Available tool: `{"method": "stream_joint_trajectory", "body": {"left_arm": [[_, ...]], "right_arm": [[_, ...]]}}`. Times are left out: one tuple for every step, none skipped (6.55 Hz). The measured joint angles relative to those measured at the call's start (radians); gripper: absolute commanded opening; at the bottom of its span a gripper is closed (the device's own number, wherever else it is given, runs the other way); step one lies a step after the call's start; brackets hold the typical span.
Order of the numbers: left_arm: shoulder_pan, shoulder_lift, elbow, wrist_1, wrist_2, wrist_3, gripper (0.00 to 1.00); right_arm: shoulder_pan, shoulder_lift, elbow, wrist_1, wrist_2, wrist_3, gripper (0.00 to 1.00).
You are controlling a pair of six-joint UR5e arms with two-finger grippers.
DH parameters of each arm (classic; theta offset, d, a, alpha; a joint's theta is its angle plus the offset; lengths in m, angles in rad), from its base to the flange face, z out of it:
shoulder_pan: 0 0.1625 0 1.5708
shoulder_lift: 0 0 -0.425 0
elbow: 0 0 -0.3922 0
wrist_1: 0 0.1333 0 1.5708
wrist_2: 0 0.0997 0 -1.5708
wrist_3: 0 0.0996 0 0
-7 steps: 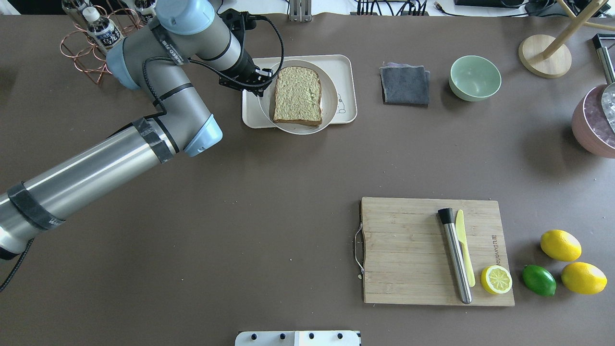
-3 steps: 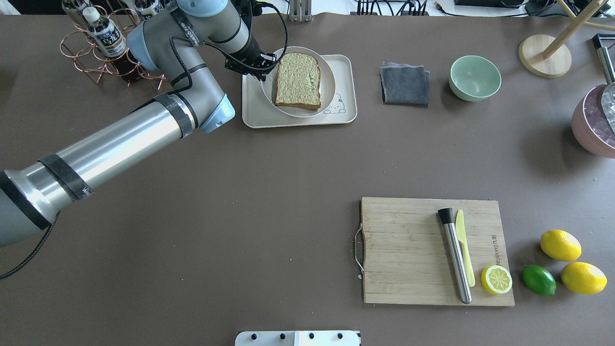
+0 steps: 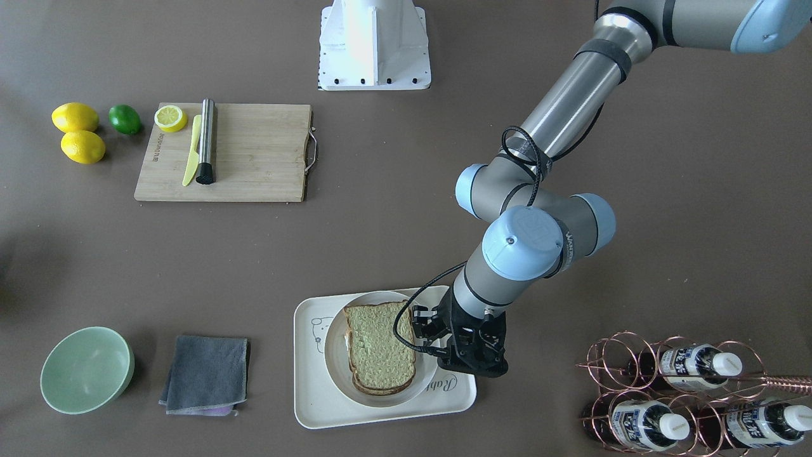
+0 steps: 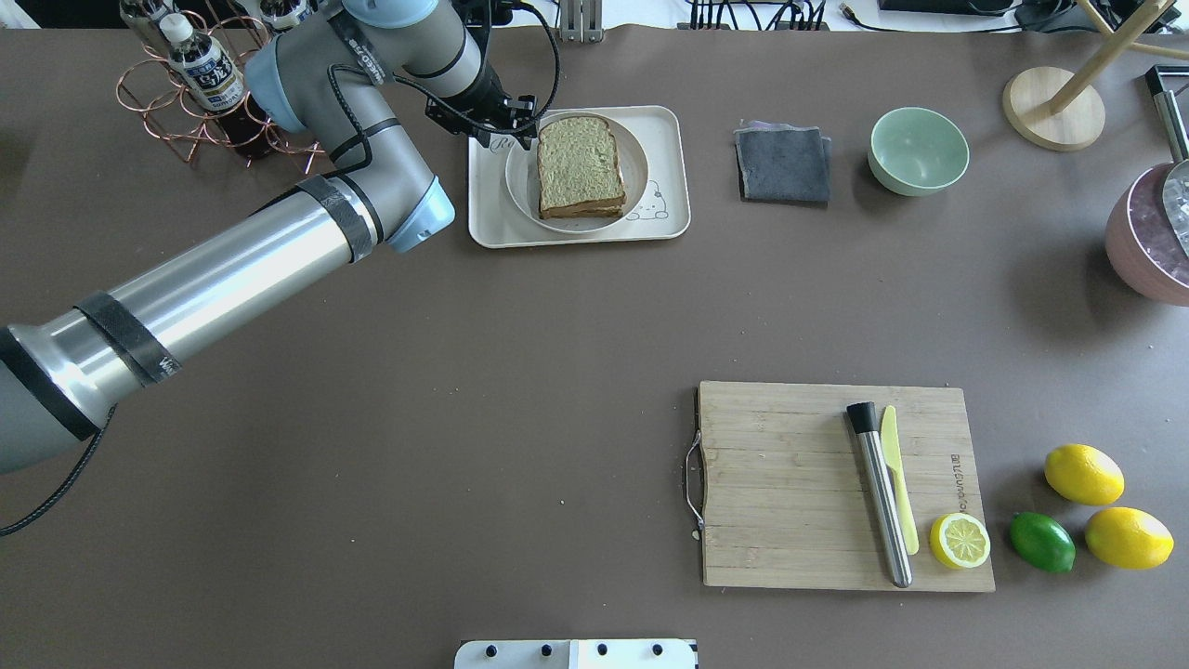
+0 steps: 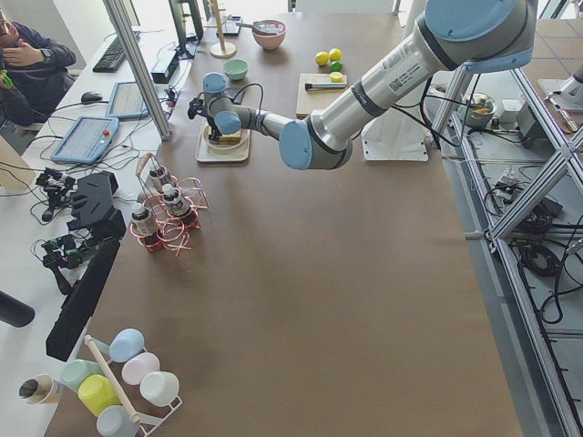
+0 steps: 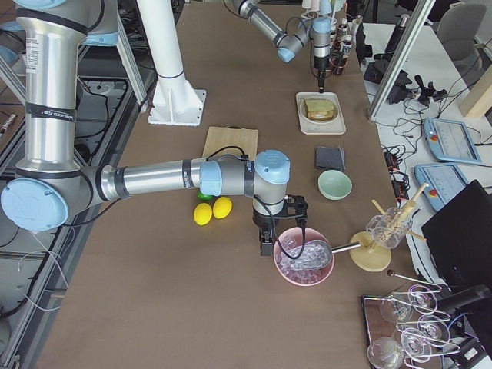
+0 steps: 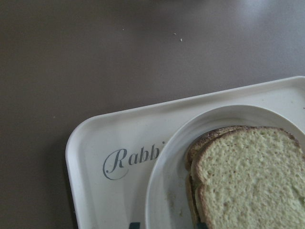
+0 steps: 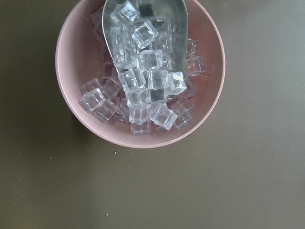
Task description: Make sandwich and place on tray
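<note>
On the tray (image 4: 671, 139): plate (image 4: 520, 190) with sandwich (image 4: 578, 167) sits flat. Left claw (image 4: 513, 125) straddles the plate rim, jaws look apart, so released. Placing looks done. Next: lift straight up, clear of the rim. Right claw (image 6: 265, 242): can't tell its state.

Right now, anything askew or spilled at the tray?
Only minor: the sandwich slices are misaligned, the lower crust peeking out past the top slice at one corner. The plate sits fully inside the tray; no spill visible.
</note>
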Motion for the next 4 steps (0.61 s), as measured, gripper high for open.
{"method": "stream_joint_trajectory", "body": {"left_arm": [[-0.007, 0.030, -0.059, 0.003, 0.000, 0.002, 0.98], [-0.012, 0.103, -0.184, 0.030, -0.003, 0.000, 0.98], [-0.017, 0.206, -0.366, 0.108, -0.022, 0.000, 0.98], [-0.038, 0.321, -0.559, 0.204, -0.067, 0.004, 0.98]], "right_arm": [[0.000, -0.005, 0.000, 0.000, 0.001, 0.000, 1.00], [0.000, -0.010, 0.001, 0.001, 0.000, 0.002, 1.00], [0.000, -0.015, 0.001, 0.001, 0.000, 0.004, 1.00], [0.000, -0.018, 0.001, 0.001, -0.001, 0.006, 1.00]]}}
